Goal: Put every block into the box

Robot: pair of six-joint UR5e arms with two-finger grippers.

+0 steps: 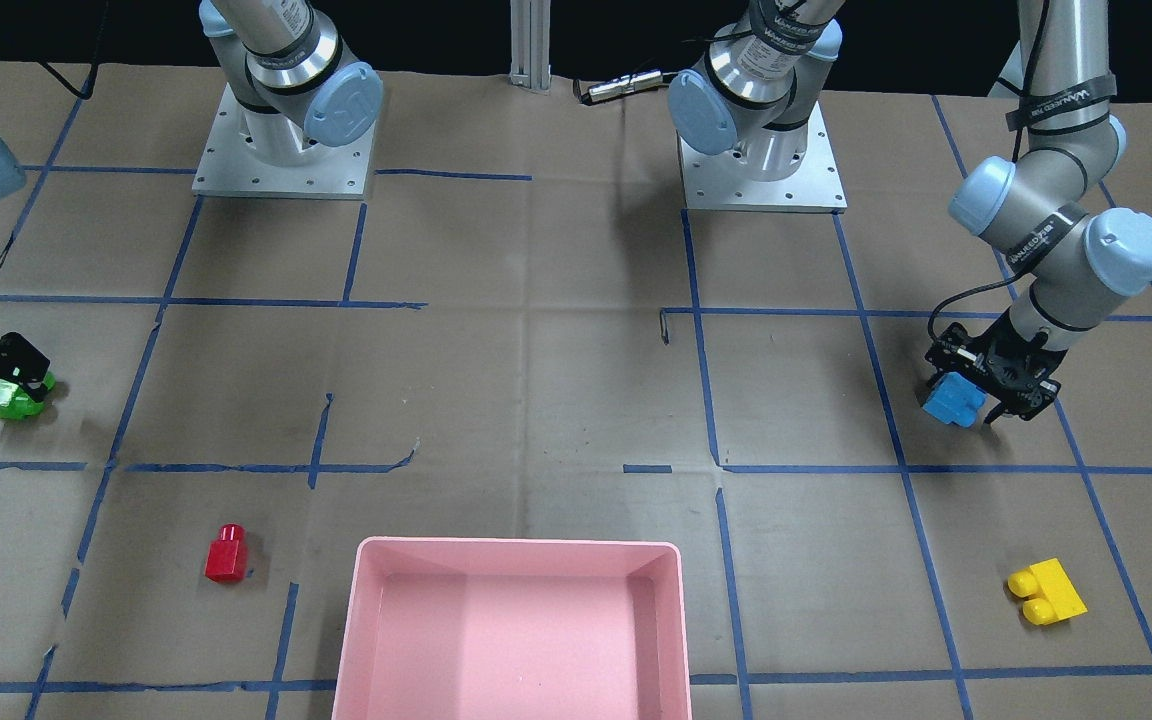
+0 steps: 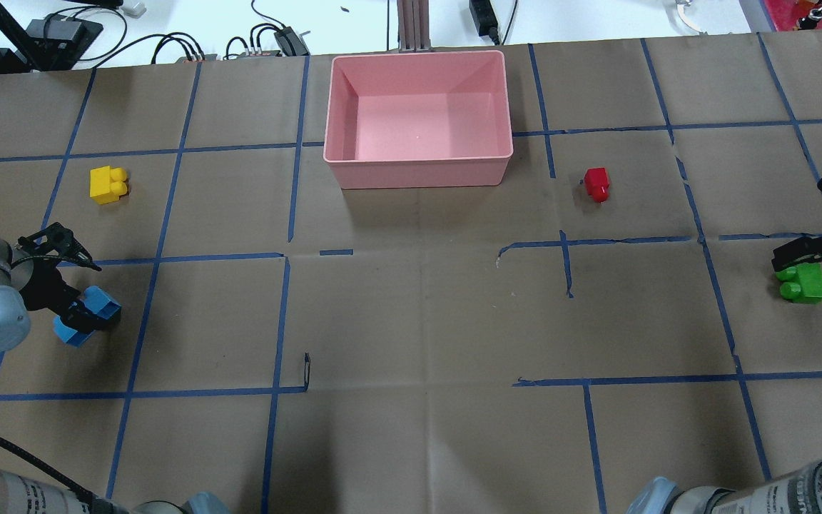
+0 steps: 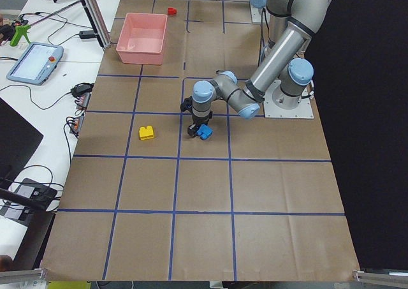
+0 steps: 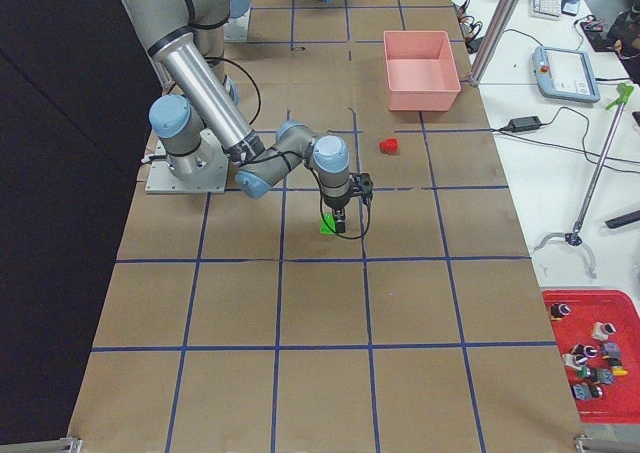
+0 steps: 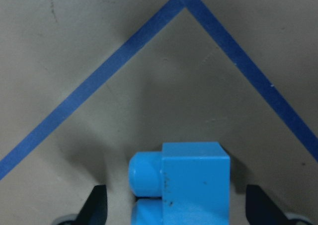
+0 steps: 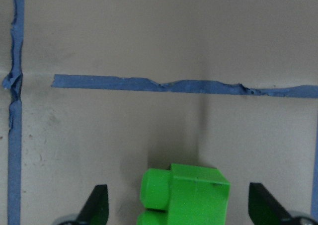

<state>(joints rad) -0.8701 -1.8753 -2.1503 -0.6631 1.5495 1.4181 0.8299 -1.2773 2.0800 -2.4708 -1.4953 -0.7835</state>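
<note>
The left gripper (image 5: 177,207) hangs over the blue block (image 5: 196,175) at the left edge of the table (image 2: 411,321). Its two fingers (image 5: 98,207) are wide apart, one on each side of the block, and they do not touch it. The right gripper (image 6: 180,207) hangs over the green block (image 6: 194,190) at the right edge, wide open too, holding nothing. The pink box (image 2: 418,171) sits at the far middle of the table. The red block (image 2: 597,184) lies near its right side. The yellow block (image 2: 107,185) lies well to its left.
</note>
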